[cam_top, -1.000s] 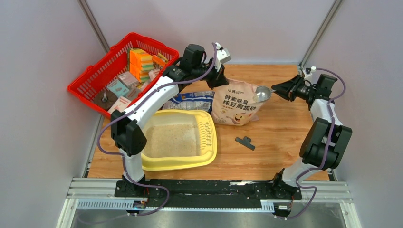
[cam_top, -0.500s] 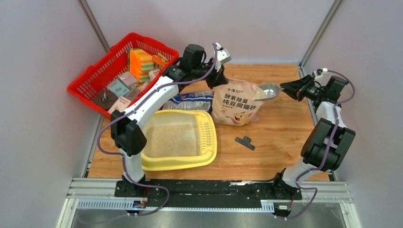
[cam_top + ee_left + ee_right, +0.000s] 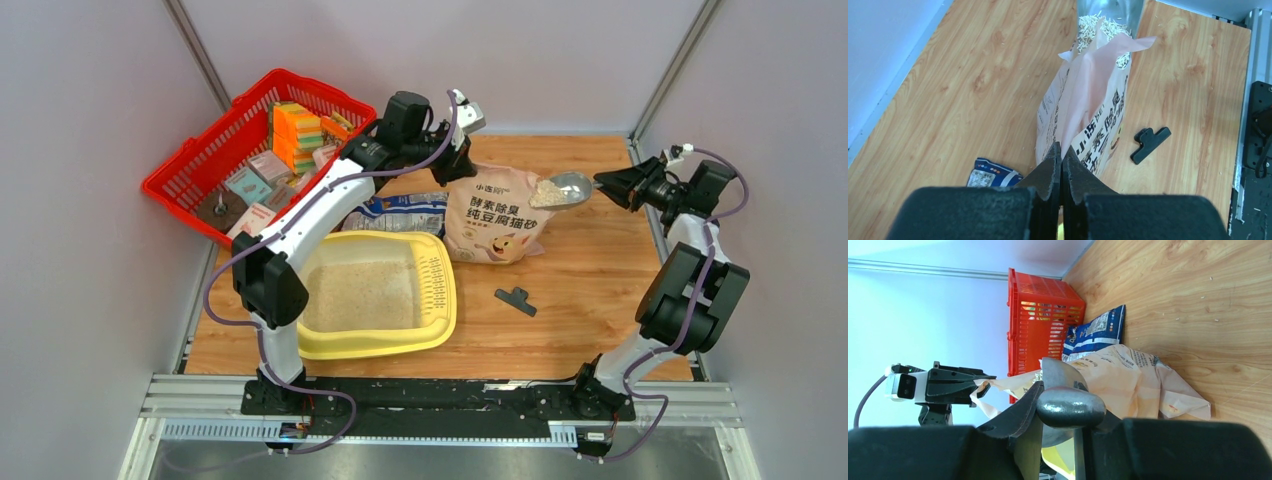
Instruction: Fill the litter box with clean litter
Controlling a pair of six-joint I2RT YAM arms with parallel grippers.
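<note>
The pale-yellow litter box lies left of centre, holding a layer of beige clean litter. Behind it stands the open tan litter bag. My left gripper is shut on the bag's top edge; in the left wrist view its jaws pinch the bag. My right gripper is shut on the handle of a metal scoop, which hangs heaped with litter just above the bag's mouth. The same scoop shows in the left wrist view, and its handle sits between my right fingers.
A red mesh basket of boxes sits at the back left. A blue-and-white printed bag lies behind the tray, left of the tan bag. A black clip rests on the wood right of the tray. Grains are scattered on the table.
The scoop has come up out of the bag's mouth, now heaped with litter, as my right gripper drew back to the right. The left gripper has kept its hold.
</note>
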